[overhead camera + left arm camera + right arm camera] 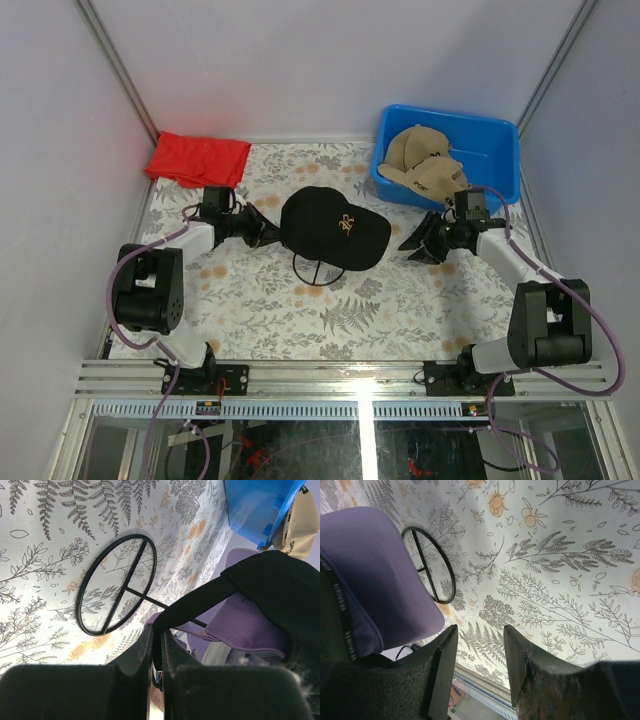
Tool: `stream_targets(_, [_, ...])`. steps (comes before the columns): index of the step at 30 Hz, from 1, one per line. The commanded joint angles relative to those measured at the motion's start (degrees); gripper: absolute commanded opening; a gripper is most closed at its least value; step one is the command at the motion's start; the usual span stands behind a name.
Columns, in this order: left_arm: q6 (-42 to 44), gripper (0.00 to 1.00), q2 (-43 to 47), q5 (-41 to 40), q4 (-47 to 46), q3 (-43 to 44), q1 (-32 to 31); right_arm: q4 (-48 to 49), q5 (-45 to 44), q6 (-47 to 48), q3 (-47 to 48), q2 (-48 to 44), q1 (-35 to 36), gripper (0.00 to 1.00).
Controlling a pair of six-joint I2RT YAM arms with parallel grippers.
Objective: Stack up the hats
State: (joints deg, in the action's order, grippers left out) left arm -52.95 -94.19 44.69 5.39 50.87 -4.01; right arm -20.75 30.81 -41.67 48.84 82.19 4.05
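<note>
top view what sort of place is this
Probably a robot test cell: plain walls box in a floral-covered table, and a left arm and right arm are bolted to a metal rail.

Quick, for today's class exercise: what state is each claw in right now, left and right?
Left claw: closed, pinching the edge of the black cap.
Right claw: open, holding nothing.

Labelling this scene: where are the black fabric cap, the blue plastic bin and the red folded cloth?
black fabric cap [325, 222]: top view, crown
blue plastic bin [455, 116]: top view, far rim
red folded cloth [198, 158]: top view, middle
</note>
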Motion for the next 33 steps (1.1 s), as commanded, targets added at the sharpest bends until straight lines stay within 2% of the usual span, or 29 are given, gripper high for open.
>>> stream_targets(1, [0.63,0.00,1.70,-2.47,2.26,-0.61,0.51,-5.97,-3.58,4.34,7.04,-4.73,-0.08,0.49])
stream_targets(3, [0.18,0.02,2.34,-2.67,2.19,-0.89,0.58,-9.16,-5.12,5.67,10.37,-6.02,-0.14,0.49])
stream_targets(6, [-0.93,0.14,3.76,-2.87,1.46,-1.41,0.60,-12.29,-7.36,7.14,15.79,-7.35,-0.09,0.50])
stream_targets(7, [-1.43,0.22,4.31,-2.88,0.97,-1.52,0.65,-13.22,-8.14,7.68,17.68,-7.51,-0.11,0.50])
stream_targets(9, [-2.57,0.29,5.65,-3.02,0.01,-1.44,0.76,-14.88,-10.39,8.67,21.09,-7.62,-0.07,0.51])
stream_targets(13, [-4.38,0.42,6.93,-2.98,-0.78,-0.27,0.93,-16.43,-16.11,10.78,25.80,-6.94,-0.10,0.60])
stream_targets(16, [-5.69,0.44,7.63,-2.92,-1.10,0.88,1.00,-17.72,-20.76,12.13,29.69,-4.45,-0.02,0.69])
stream_targets(21, [-7.10,0.48,8.86,-3.33,-1.56,1.67,1.12,-18.21,-28.62,13.62,35.13,-1.12,-0.01,0.77])
stream_targets(28, [-8.54,0.53,9.93,-4.78,-2.03,1.63,1.32,-19.78,-37.36,17.54,43.50,6.86,-0.01,0.81])
stream_targets(33, [-9.61,0.54,10.11,-5.43,-2.02,3.76,1.42,-20.00,-38.71,19.02,48.81,12.72,-0.06,0.83])
